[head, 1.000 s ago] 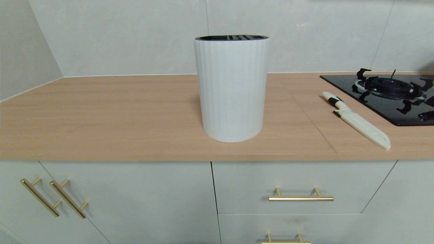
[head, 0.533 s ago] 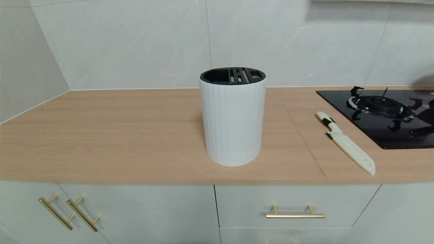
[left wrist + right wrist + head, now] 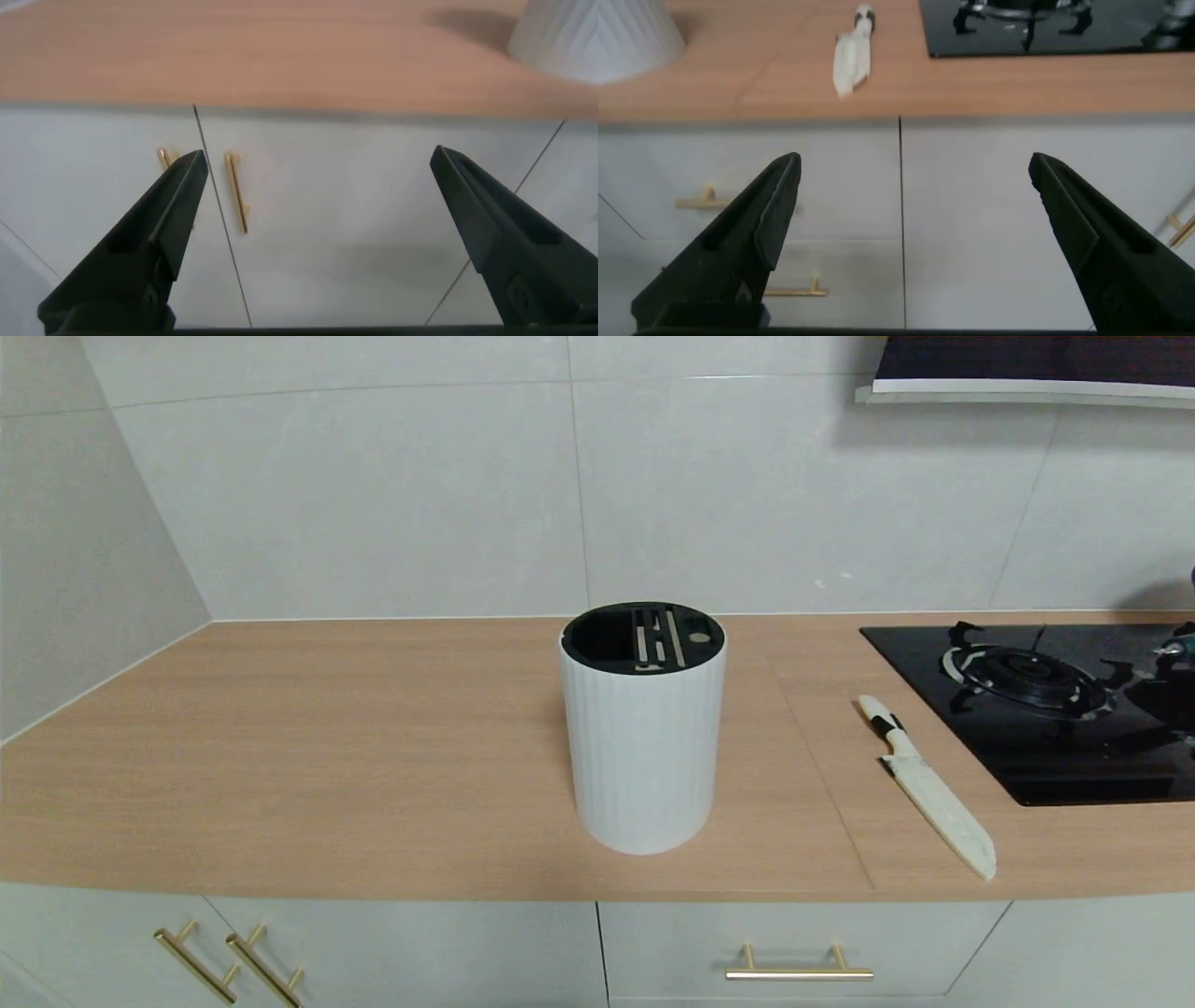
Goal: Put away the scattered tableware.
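A white ribbed knife holder [image 3: 643,737] with a black slotted top stands upright near the front of the wooden counter [image 3: 327,747]. A cream-bladed knife [image 3: 924,784] with a white and black handle lies flat to its right, blade tip toward the counter's front edge. The right wrist view has the knife [image 3: 852,54] and a corner of the holder [image 3: 635,37] on the counter, well beyond my open right gripper [image 3: 915,233], which hangs low before the cabinet fronts. My left gripper [image 3: 318,233] is open too, low before the cabinet doors, with an edge of the holder [image 3: 556,37] above.
A black gas hob [image 3: 1036,695] with a burner grate sits on the counter just right of the knife. Tiled walls close the back and left. Below the counter are cabinet doors and drawers with brass handles [image 3: 798,973]. A range hood [image 3: 1027,373] hangs at top right.
The whole head view has shifted: the camera has risen, so the holder's slotted top and more wall now show. The holder and knife have not moved on the counter.
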